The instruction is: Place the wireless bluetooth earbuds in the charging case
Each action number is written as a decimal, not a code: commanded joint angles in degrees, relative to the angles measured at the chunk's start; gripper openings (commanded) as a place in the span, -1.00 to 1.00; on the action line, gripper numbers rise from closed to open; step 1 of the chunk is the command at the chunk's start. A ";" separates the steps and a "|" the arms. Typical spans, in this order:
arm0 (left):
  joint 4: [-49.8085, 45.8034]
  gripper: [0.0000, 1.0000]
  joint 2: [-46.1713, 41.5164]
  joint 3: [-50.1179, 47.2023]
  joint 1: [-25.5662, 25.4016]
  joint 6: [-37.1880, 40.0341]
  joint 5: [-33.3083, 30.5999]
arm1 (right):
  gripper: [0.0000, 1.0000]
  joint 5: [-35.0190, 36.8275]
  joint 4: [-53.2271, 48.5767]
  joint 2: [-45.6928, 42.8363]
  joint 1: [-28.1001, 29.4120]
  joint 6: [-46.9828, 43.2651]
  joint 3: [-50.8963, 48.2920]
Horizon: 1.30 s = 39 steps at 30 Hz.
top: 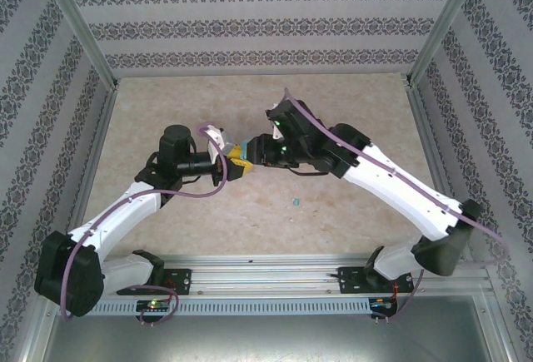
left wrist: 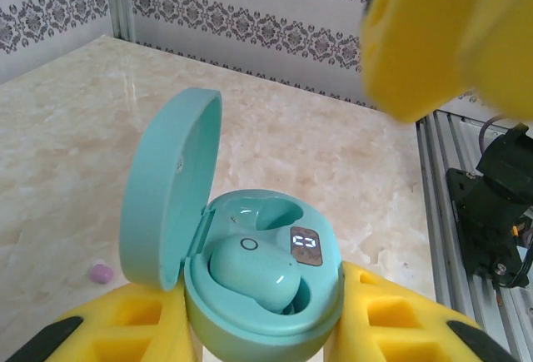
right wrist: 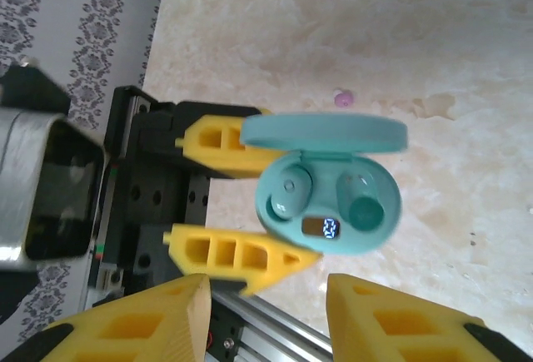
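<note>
From above, my left end effector (top: 239, 163) and right end effector (top: 256, 152) are sitting tip to tip over the desk (top: 333, 112). At my left wrist, I am gripping the charging case (left wrist: 262, 312), mouth facing up, lid (left wrist: 171, 204) standing left, a blue earbud (left wrist: 250, 275) lying inside. At my right wrist, my fingers (right wrist: 179, 320) are hanging open, the case's long axis running crosswise.

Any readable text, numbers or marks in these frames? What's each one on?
Lit display on the teal charging case: white digits, too blurred to read.
Small ring mark beside it: a symbol, no letters.
No other text legible.
</note>
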 commanded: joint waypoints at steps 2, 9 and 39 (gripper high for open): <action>6.30 -0.60 0.28 -0.94 -0.41 -4.58 0.16 | -0.18 3.89 -1.31 -5.41 -2.24 0.05 -4.92; 9.52 -0.61 -0.27 -3.12 -0.26 -8.26 0.14 | -0.18 5.86 -5.22 -10.98 -7.54 0.62 -17.84; 5.78 -0.61 -2.95 -6.00 -0.19 -7.42 -1.05 | -0.47 -2.21 18.17 15.75 -6.29 1.46 -35.16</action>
